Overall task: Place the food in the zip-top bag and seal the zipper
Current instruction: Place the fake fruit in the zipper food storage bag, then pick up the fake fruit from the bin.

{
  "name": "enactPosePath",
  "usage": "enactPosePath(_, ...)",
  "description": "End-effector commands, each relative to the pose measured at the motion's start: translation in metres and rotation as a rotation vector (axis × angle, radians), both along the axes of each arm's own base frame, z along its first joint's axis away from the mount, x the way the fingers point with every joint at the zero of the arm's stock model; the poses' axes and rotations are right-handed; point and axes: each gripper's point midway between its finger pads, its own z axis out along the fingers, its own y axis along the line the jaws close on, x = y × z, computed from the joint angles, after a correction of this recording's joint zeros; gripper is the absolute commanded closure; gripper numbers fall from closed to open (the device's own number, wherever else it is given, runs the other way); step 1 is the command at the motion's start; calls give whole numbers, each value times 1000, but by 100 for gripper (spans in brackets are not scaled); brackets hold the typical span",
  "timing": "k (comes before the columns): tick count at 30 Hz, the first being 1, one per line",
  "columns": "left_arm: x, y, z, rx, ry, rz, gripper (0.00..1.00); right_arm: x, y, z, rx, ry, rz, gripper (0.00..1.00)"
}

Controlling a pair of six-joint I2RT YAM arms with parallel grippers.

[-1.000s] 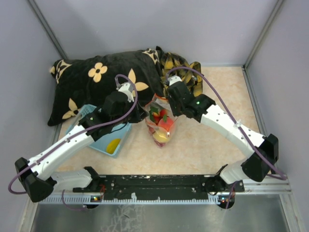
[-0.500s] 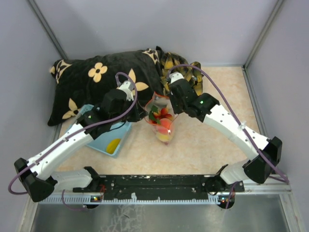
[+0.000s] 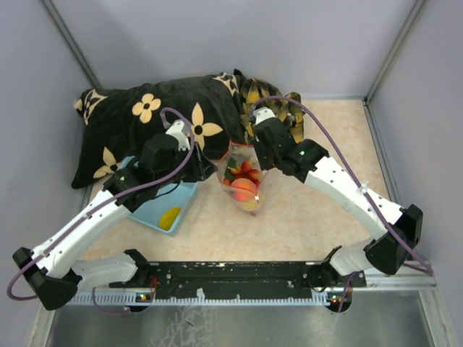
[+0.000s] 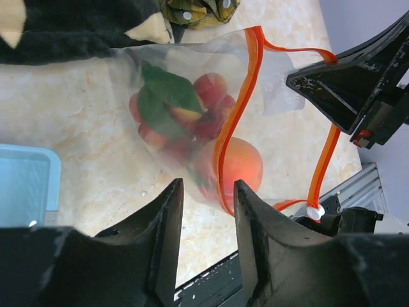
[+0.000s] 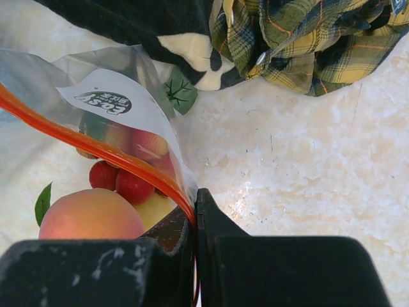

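Observation:
The clear zip-top bag (image 3: 242,181) is held up by my right gripper between both arms, its mouth gaping. Inside it is food: an orange-yellow round fruit (image 4: 239,163), red berries (image 5: 121,182) and green leaves (image 4: 167,89). My right gripper (image 5: 195,204) is shut on the red-orange zipper (image 5: 96,148) at one end of the bag's mouth. My left gripper (image 4: 206,188) stands open at the edge of the bag, with the zipper still between its fingers. The zipper (image 4: 233,121) curves across the left wrist view, its white slider (image 4: 313,211) at the near end. A yellow piece (image 3: 171,217) lies in the basket.
A light-blue basket (image 3: 148,210) sits under my left arm. A black flowered pillow (image 3: 145,119) fills the back left, with a crumpled plaid cloth (image 3: 278,101) beside it. Grey walls close in the left, back and right; the black rail (image 3: 231,273) runs along the near edge.
My left gripper opened, let go of the bag and drew back to the left. The bag sagged and its food settled. The right gripper kept its hold.

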Motion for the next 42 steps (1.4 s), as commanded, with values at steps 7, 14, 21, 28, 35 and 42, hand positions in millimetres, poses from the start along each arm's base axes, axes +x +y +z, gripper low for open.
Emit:
enactPosePath(7, -6, 80, -27, 185, 120, 192, 42, 6, 9, 35, 101, -101, 30, 100)
enactPosePath(14, -23, 129, -79, 310, 303, 319, 28, 4, 16, 33, 127, -103, 65, 100)
enactPosePath(21, -29, 157, -132, 390, 471, 381, 20, -2, 16, 35, 152, -115, 96, 100)
enactPosePath(28, -33, 171, -168, 417, 589, 368, 14, -6, 20, 34, 174, -115, 118, 100)
enactPosePath(35, -49, 173, -200, 464, 722, 329, 9, -6, 21, 38, 188, -132, 129, 100)
enactPosePath(42, -53, 168, -221, 477, 784, 270, 7, -5, 23, 32, 185, -122, 136, 100)
